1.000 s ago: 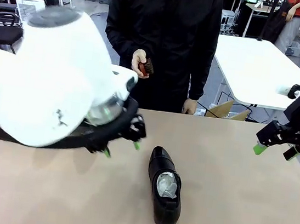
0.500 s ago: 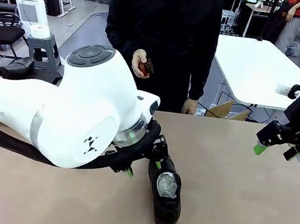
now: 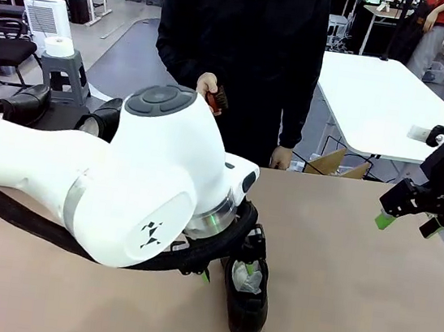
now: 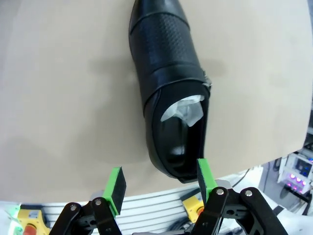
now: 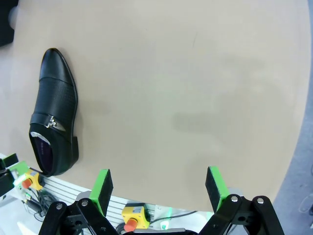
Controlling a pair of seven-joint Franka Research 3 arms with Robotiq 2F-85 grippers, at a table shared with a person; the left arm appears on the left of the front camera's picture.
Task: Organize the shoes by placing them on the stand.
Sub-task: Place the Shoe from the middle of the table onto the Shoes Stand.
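Near the robot-side edge of the tabletop [image 3: 340,263], a little right of its middle, I see one black shoe [image 3: 246,296] lying with its toe toward the person's edge and its heel toward mine, white paper stuffed inside. My left gripper [image 3: 228,272] hangs low over the shoe's heel end, the big white arm reaching in across the near left part of the tabletop. From the left wrist view, the left gripper [image 4: 159,182] has its jaws parted fairly wide, one green pad [image 4: 204,177] just at the rim of the shoe [image 4: 168,88] by the heel opening, the other out over bare tabletop; I cannot tell whether either pad touches the leather. My right gripper [image 3: 409,221] hovers by the right edge of the tabletop with its jaws spread wide and nothing between them. Across the far edge a person stands, one hand [image 3: 207,92] holding a small brown brush [image 3: 218,99].
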